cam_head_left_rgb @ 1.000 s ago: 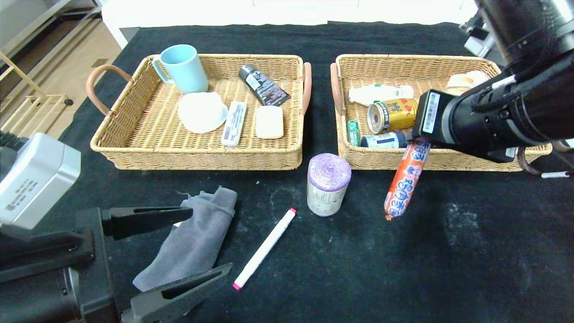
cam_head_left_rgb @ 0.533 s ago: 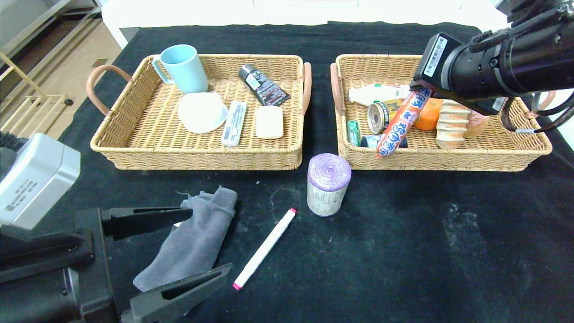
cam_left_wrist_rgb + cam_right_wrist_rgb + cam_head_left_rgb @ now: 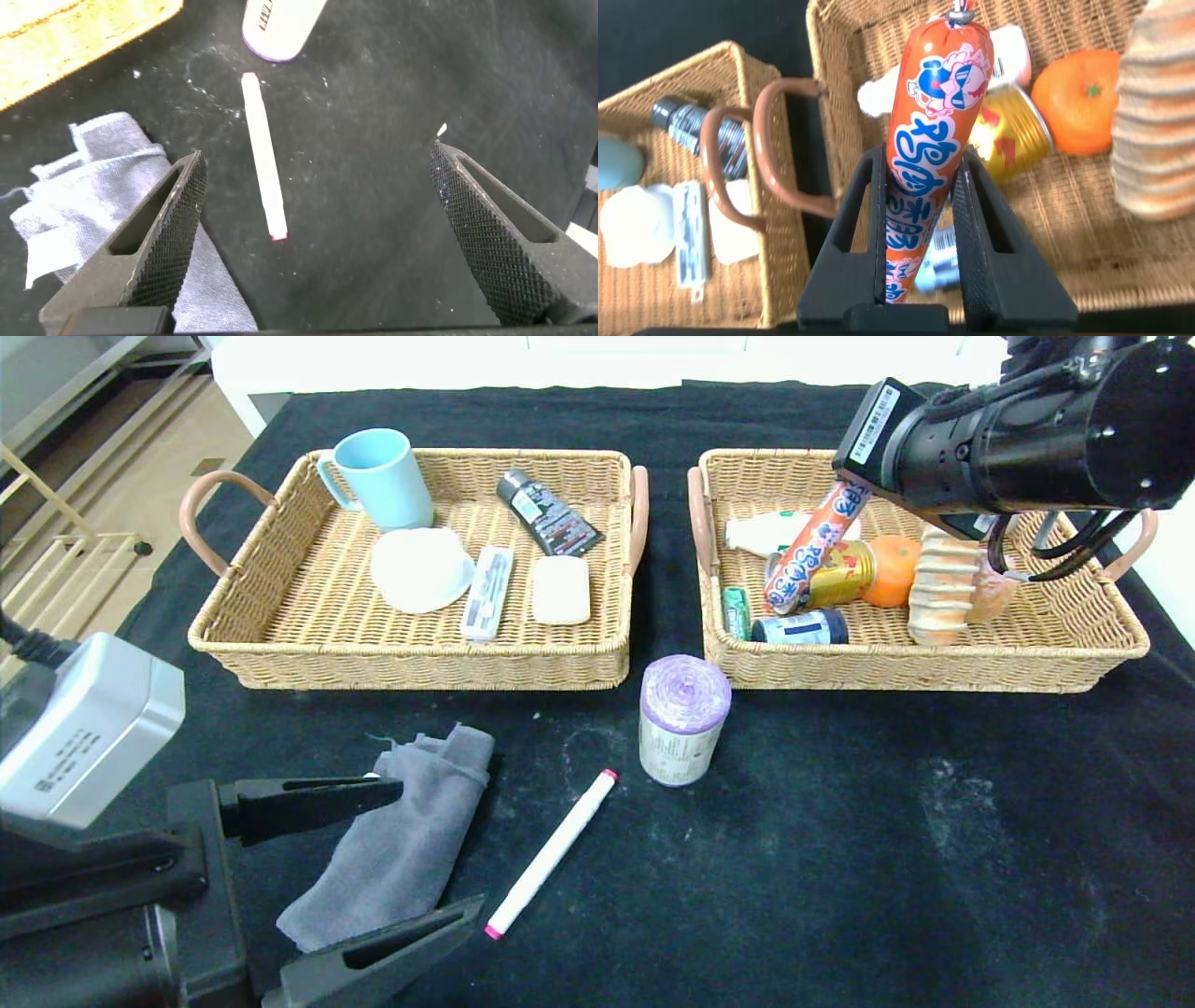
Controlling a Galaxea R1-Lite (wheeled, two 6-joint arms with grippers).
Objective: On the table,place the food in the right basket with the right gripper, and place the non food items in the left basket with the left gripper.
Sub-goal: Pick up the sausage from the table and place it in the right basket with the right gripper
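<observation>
My right gripper [image 3: 854, 497] is shut on an orange sausage [image 3: 810, 553] and holds it tilted above the left part of the right basket [image 3: 934, 678]. In the right wrist view the sausage [image 3: 936, 112] sits between the closed fingers of this gripper [image 3: 920, 168], above a gold can [image 3: 1013, 131]. My left gripper [image 3: 441, 846] is open and empty at the near left, over the edge of a grey cloth [image 3: 411, 821]. A white marker [image 3: 551, 852] and a purple roll [image 3: 683, 719] lie on the table. In the left wrist view the marker [image 3: 263, 159] lies between the open fingers.
The left basket [image 3: 280, 649] holds a blue mug [image 3: 381, 476], a white dish [image 3: 420, 567], a dark tube and two pale bars. The right basket holds a white bottle [image 3: 761, 532], an orange [image 3: 892, 569], bread [image 3: 943, 583] and small cans.
My right gripper has carried the sausage up and back, from in front of the right basket to above its inside. My left gripper has barely shifted.
</observation>
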